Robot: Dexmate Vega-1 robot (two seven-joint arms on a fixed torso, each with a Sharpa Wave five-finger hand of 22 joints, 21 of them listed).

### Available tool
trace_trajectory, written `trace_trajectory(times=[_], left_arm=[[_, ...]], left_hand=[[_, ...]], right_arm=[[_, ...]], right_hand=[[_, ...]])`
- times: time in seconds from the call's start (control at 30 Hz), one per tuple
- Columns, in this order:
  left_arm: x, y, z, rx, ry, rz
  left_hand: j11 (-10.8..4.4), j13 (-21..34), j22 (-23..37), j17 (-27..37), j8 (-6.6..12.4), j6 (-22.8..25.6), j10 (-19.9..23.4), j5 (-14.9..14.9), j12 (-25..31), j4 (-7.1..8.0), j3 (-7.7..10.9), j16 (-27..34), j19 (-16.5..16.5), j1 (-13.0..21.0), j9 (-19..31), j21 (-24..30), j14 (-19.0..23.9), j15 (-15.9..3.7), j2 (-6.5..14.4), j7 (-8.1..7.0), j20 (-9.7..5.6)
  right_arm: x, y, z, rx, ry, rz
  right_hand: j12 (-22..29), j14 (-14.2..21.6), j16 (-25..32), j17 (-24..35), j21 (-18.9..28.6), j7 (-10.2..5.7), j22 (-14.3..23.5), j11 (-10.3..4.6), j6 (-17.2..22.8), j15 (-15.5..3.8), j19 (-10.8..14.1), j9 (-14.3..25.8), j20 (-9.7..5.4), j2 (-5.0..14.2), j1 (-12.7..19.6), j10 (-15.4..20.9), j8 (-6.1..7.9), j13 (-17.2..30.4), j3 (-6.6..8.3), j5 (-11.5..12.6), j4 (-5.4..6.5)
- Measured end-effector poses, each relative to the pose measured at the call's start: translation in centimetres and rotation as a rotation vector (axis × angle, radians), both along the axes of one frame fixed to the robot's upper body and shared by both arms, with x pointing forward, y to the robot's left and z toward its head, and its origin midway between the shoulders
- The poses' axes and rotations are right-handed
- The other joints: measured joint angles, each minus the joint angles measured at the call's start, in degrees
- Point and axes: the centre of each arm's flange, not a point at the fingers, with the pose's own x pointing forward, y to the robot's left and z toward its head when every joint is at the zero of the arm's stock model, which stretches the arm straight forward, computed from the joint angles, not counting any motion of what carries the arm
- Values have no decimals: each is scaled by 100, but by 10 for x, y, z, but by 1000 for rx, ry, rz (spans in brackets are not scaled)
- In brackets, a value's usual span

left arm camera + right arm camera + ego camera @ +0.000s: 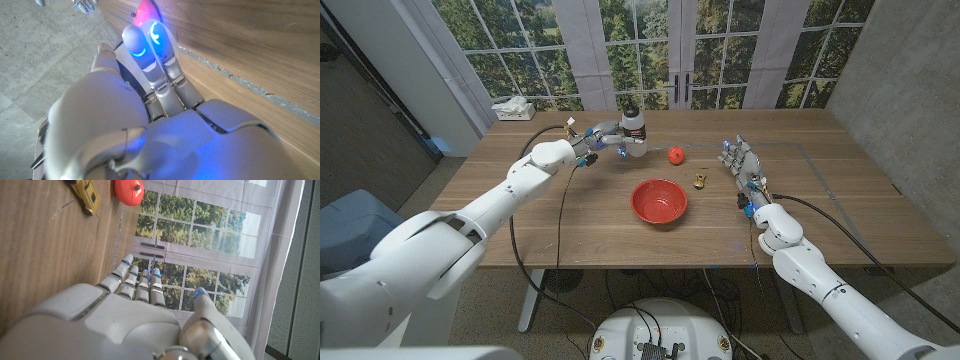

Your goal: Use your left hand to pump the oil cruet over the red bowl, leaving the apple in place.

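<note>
The oil cruet is held above the table's far side in the grip of the left hand, behind the red bowl and left of the apple, while the right hand, fingers straight and empty, waits beside a small yellow toy car.

The worktop is brown wood with a visible grain and a matt, smooth face. The red bowl looks like glossy plastic. The oil cruet has a milky white body under a dark cap. The apple is smooth and red. Each robot hand has a smooth, pale grey plastic shell with a slight sheen.
</note>
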Motion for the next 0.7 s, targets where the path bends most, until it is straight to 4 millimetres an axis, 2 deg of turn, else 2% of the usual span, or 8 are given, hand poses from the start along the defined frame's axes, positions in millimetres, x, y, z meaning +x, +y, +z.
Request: trace_trajectory(times=[0.3, 0.7], left_arm=[[-16, 2, -1, 5, -18, 15], [-34, 11, -12, -26, -6, 66]], left_hand=[[6, -1, -4, 6, -33, 0, -6, -39, -14, -9, 56, 0, 0, -1, 29, 37, 0, 0, 0, 0, 0], [-5, -3, -4, 10, -34, 32, 5, -61, -22, -33, 80, 0, 0, -3, 28, 37, 0, 0, 0, 32, 0]], right_arm=[[-2, 0, -3, -1, -8, 16], [-2, -2, -5, -18, -9, 36]], right_hand=[[0, 0, 0, 0, 0, 0, 0, -32, 0, 0, 35, 0, -35, 0, 0, 32, 0, 0, 0, 0, 0], [0, 0, 0, 1, -44, 0, 0, -32, 0, 0, 32, 0, -33, 0, 0, 31, 0, -1, -16, 0, -16]])
